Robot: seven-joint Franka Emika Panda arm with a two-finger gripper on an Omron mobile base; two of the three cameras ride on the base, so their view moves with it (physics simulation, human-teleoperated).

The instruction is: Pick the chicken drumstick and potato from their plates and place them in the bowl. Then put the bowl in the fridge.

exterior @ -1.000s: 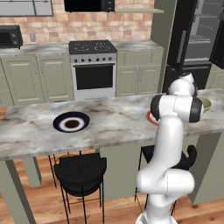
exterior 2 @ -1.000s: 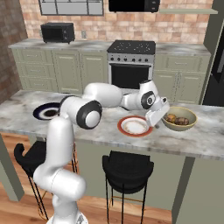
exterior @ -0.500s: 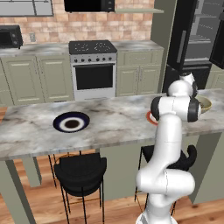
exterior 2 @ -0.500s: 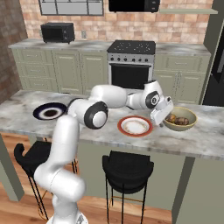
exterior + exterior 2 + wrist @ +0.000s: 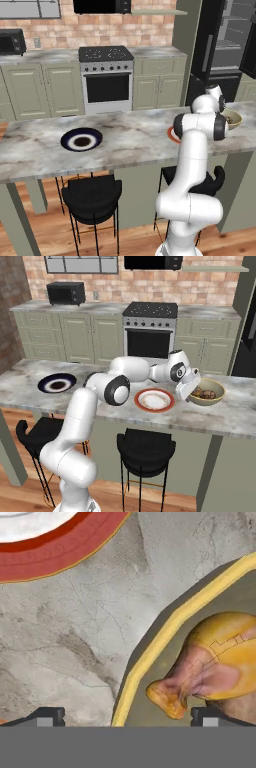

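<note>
Left base view: a white arm rises from the lower right and bends over a marble counter [image 5: 125, 137]. A navy plate [image 5: 81, 140] with a white ring and dark centre lies on the counter's left half, nothing on it. Behind the arm's elbow, a sliver of the orange plate [image 5: 171, 133] shows, and the tan bowl [image 5: 233, 119] sits near the counter's right end, partly hidden by the arm. A black fridge [image 5: 222, 45] stands at the back right with its door open (grey shelves visible inside). A steel oven [image 5: 107, 80] sits among the green cabinets.

Right base view: the arm reaches rightward across the counter. The gripper [image 5: 187, 389] hangs at the bowl's [image 5: 206, 397] left rim, between the bowl and the orange plate [image 5: 154, 400], whose white centre is bare. Brown food lies in the bowl. The navy plate [image 5: 57, 383] is well apart, far left. A microwave [image 5: 65, 293] sits on the back counter.

Hand view: the jaws are spread wide, one fingertip [image 5: 46, 716] over bare counter, the other over the bowl's inside, straddling the yellow rim [image 5: 165, 636]. The drumstick [image 5: 210, 667] lies in the bowl, its narrow end toward the rim; nothing is gripped. The orange plate's rim [image 5: 60, 551] curves across the top left.
</note>
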